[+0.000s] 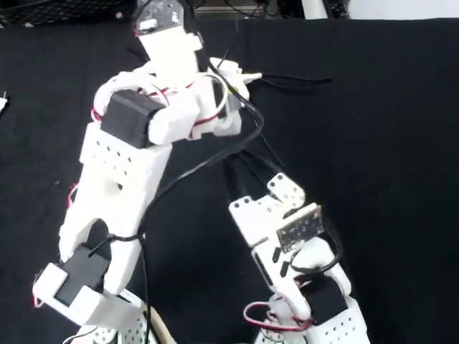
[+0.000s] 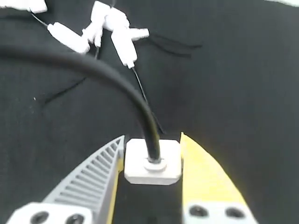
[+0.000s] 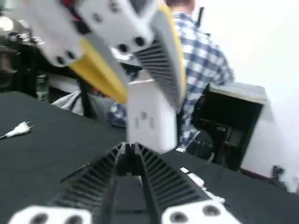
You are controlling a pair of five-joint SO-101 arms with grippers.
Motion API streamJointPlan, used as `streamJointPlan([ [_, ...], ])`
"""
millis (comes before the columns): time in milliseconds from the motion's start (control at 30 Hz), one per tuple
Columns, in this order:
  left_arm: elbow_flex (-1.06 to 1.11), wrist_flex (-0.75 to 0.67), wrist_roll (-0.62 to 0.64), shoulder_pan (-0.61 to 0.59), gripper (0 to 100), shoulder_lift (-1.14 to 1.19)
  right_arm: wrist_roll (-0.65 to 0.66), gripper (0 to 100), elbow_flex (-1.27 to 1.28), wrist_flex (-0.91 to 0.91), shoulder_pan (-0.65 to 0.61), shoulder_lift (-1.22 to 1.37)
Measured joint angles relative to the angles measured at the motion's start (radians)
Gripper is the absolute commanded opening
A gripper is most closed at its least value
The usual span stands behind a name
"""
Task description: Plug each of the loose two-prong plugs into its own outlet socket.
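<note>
Presently the left gripper (image 2: 152, 140) clamps the outlet socket (image 2: 140, 167), lower centre of the left wrist view; the right gripper (image 3: 130, 151) is closed tip to tip, nothing seen between; loose plugs (image 2: 117, 25) lie upper left on the black cloth (image 2: 243, 84). Likely risk: the smooth, rounded-square white block twists between the ribbed fingers (image 2: 96, 170) as its stiff black cable (image 2: 117, 84) pulls; prongs would then miss the slots.
</note>
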Motion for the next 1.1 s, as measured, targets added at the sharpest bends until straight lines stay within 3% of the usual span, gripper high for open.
streamJointPlan([
  [300, 0.003, 0.000, 0.000, -0.005, 3, 0.000, 0.000, 1.3, -0.017, 0.014, -0.018, 0.000],
  [433, 0.003, 0.074, 0.000, 0.064, 3, 0.000, 0.002, 1.3, 0.005, -0.066, -0.008, 0.000],
  [733, 0.003, 0.077, 0.000, 0.063, 3, 0.000, 0.069, 1.3, 0.158, -0.284, -0.002, 0.000],
  [1100, -0.009, 0.078, 0.000, 0.060, 3, 0.002, 0.066, 1.3, 0.239, -0.404, 0.157, 0.000],
])
